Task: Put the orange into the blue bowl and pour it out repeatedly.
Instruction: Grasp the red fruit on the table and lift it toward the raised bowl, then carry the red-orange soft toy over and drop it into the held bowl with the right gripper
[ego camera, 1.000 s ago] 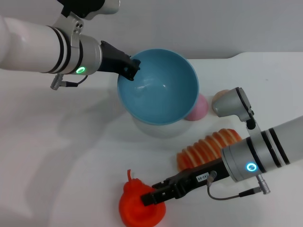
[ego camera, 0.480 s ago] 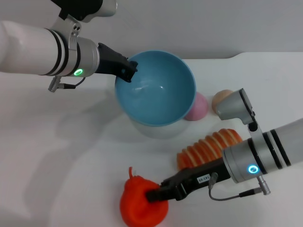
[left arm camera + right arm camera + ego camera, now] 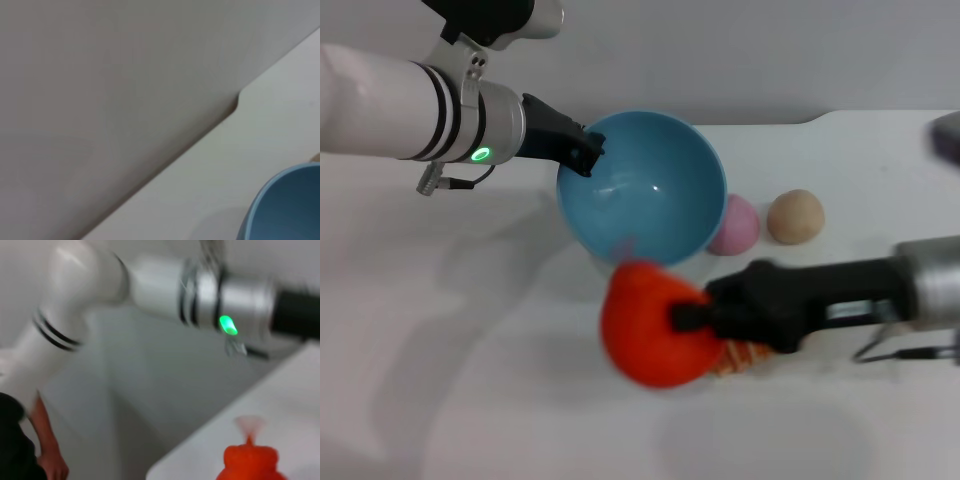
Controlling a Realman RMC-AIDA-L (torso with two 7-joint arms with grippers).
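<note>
The orange is off the table and in the air, carried by the right gripper, but it is not yet in the blue bowl, whose inside shows bare; so the pick-up looks done, while the drop into the bowl and the pouring out are left for this round. In the head view the fruit hangs just in front of the bowl's near rim, about in line with the bowl's middle, and appears to overlap that rim slightly. The right gripper's dark fingers close on the orange from the robot's right side, the jaws narrowed onto its skin with the fruit sticking out beyond the tips. The right wrist view shows the top of the orange with its small stem nub. The left gripper pinches the bowl's rim on the robot's left side, jaws shut on the edge, holding the bowl tipped with its mouth toward the camera. A pink ball and a tan ball lie beside the bowl on the right.
</note>
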